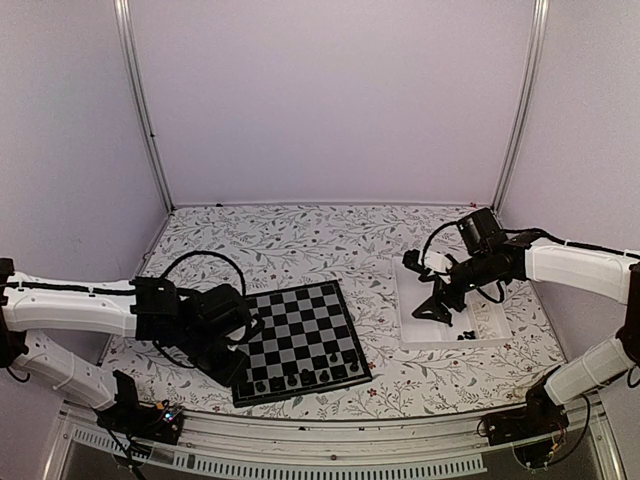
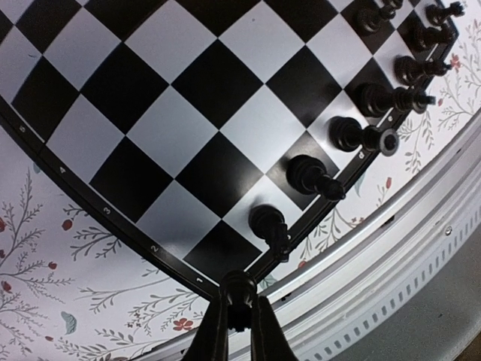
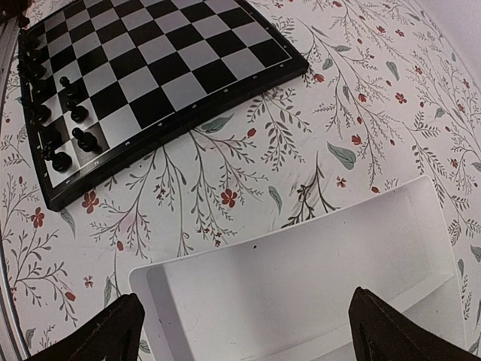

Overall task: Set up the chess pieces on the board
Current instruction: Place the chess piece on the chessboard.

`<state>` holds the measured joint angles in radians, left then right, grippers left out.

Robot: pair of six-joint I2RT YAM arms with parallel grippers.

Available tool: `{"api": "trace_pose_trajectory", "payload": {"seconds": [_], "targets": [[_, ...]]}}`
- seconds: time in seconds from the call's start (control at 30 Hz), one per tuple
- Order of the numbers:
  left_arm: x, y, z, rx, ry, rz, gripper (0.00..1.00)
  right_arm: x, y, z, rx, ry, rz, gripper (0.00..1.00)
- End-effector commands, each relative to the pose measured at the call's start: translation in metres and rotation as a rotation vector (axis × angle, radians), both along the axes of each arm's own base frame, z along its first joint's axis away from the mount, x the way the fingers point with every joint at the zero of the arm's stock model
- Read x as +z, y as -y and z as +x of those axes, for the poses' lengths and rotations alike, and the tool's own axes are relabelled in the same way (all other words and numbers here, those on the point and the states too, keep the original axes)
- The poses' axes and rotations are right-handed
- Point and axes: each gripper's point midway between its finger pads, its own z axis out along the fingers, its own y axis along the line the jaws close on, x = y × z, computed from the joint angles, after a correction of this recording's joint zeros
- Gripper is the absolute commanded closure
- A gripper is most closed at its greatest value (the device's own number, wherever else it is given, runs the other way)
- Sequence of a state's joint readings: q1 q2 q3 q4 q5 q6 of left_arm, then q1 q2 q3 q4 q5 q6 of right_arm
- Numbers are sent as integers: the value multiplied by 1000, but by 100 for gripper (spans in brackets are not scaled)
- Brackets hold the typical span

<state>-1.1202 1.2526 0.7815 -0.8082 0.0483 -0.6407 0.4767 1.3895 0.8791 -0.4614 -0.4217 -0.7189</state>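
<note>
The board lies left of centre, with several black chess pieces standing along its near edge. In the left wrist view that row runs along the board edge. My left gripper is shut on a black chess piece just above the board's near-left corner; it also shows in the top view. My right gripper hangs wide open and empty over the white tray, fingers spread above its floor. The board shows at the upper left there.
A few loose black pieces lie in the tray's near compartment. The table has a floral cover. A metal rail runs along the table's near edge, close to the left gripper. Grey walls enclose the back and sides.
</note>
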Motion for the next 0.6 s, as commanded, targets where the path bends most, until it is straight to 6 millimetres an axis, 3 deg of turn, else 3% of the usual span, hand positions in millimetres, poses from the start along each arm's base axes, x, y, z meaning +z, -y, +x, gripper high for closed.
{"api": "trace_pose_trajectory", "payload": {"seconds": [0.0,0.57], "targets": [[-12,-2,-11,-12,-39,29,94,1,0,5,-3,16,6,1],[-25,1,-2,-27,-10,79,92,0,0,3,-3,10,5,1]]}}
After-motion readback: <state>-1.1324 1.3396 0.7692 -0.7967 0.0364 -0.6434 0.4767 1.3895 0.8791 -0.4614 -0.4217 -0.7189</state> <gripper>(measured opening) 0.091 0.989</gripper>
